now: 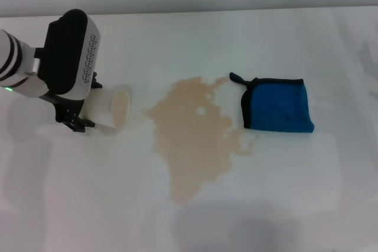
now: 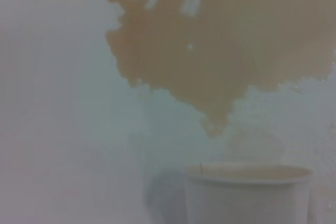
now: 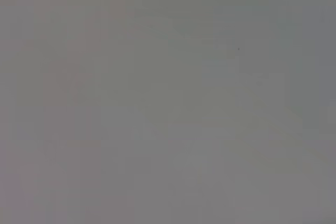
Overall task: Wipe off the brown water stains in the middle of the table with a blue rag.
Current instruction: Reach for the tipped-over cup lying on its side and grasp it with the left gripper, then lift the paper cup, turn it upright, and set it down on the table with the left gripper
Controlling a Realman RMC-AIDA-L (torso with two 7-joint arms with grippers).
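The brown water stains (image 1: 195, 137) spread as a tan, ragged puddle in the middle of the white table (image 1: 307, 205). They also fill the far part of the left wrist view (image 2: 210, 51). The blue rag (image 1: 277, 105) lies folded flat just right of the puddle, with its black loop (image 1: 235, 77) pointing at the stain. My left gripper (image 1: 80, 116) is left of the puddle, open around a white paper cup (image 1: 112, 107) tipped on its side with its mouth toward the stain. The cup's rim (image 2: 247, 171) shows close to the left wrist camera. My right gripper is out of view.
The table's back edge (image 1: 236, 11) runs along the far side. The right wrist view shows only a plain grey surface. Bare tabletop lies in front of the puddle and to the right of the rag.
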